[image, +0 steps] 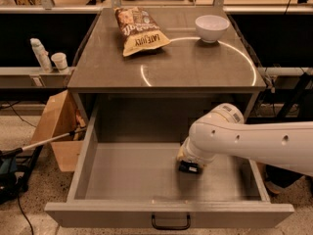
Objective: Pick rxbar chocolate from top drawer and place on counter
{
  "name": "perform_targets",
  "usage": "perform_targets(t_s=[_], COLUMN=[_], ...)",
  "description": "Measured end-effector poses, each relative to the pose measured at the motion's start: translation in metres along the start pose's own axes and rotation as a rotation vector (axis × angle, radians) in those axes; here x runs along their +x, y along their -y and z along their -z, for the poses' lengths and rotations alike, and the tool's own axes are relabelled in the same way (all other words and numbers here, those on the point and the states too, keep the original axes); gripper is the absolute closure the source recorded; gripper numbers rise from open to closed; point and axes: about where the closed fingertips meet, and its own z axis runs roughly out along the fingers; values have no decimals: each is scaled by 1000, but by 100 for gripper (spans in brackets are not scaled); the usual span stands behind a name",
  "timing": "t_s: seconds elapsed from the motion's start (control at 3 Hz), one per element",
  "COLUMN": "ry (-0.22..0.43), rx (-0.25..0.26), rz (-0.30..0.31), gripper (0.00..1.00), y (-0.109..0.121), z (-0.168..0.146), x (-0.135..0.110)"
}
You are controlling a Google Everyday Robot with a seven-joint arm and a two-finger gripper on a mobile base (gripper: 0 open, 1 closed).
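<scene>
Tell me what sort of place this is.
Probably an office or lab kitchenette: a tan-and-brown snack bag and white round bowl sit on the glossy grey-brown counter, a brown cardboard box stands beside it, and the robot's claw is down inside the wide grey open top drawer.

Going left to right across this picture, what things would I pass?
Bottle → cup → snack bag → bowl. The gripper sits low in the open drawer, roughly between bag and bowl.
</scene>
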Motion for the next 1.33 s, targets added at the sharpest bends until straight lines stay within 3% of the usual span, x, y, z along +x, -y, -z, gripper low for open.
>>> perform_targets(t_s=[0.67, 1.0, 1.33], ry=[-1, -56, -132], rx=[0, -81, -204], rz=[0, -56, -95], gripper=[100, 100, 100], y=[-1, 0, -1], z=[6, 21, 45], x=[-1, -12, -23])
